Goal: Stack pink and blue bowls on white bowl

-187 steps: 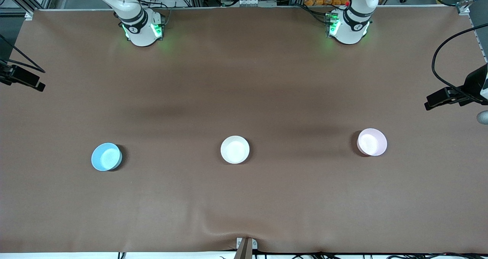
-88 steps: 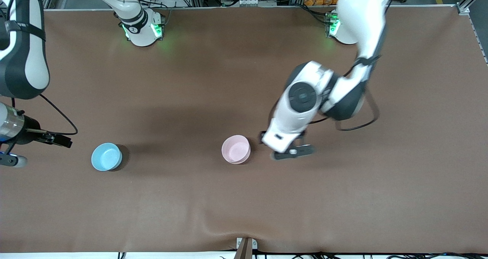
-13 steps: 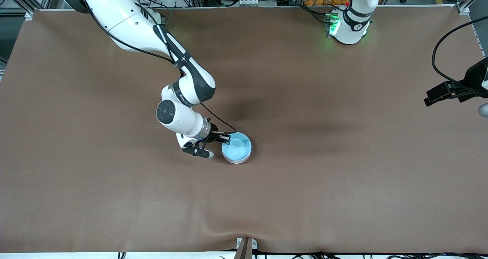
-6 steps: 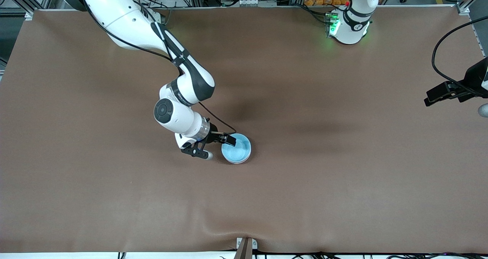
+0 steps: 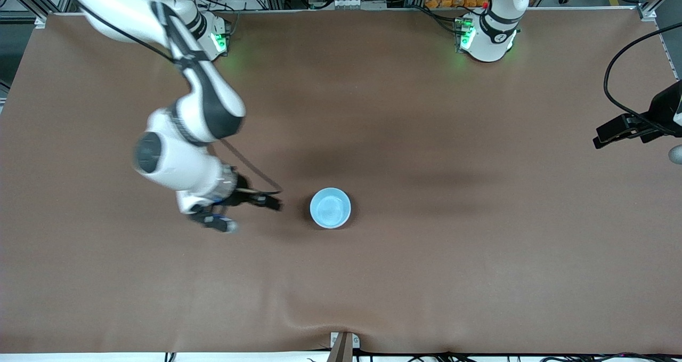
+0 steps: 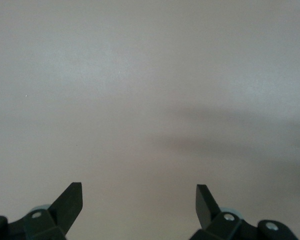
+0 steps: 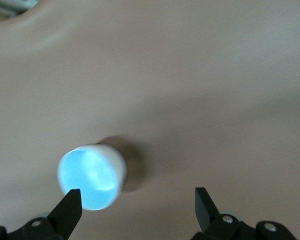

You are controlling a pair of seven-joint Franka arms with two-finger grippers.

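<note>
Right gripper [image 5: 248,211]: fingers [image 7: 70,206] spread apart and holding nothing, up over bare table toward the right arm's end, well clear of the stack.
Left gripper [image 6: 139,202]: fingers parted and empty, bare table under them; this arm waits out at its own end of the table.
Stack from the right fingers: the blue bowl [image 5: 330,208] lies toward the table's middle, apart from the fingertips, untouched.
Step in hand: by my reading, clearing away after the last placement. Best done by lifting the open fingers straight off, so no fingertip catches a rim and tips the nest.
Look of the stack: blue bowl [image 7: 92,177] uppermost, upright, round, pale glossy inside; below it a white wall shows in the right wrist view. The pink bowl cannot be made out. It seems seated level.
</note>
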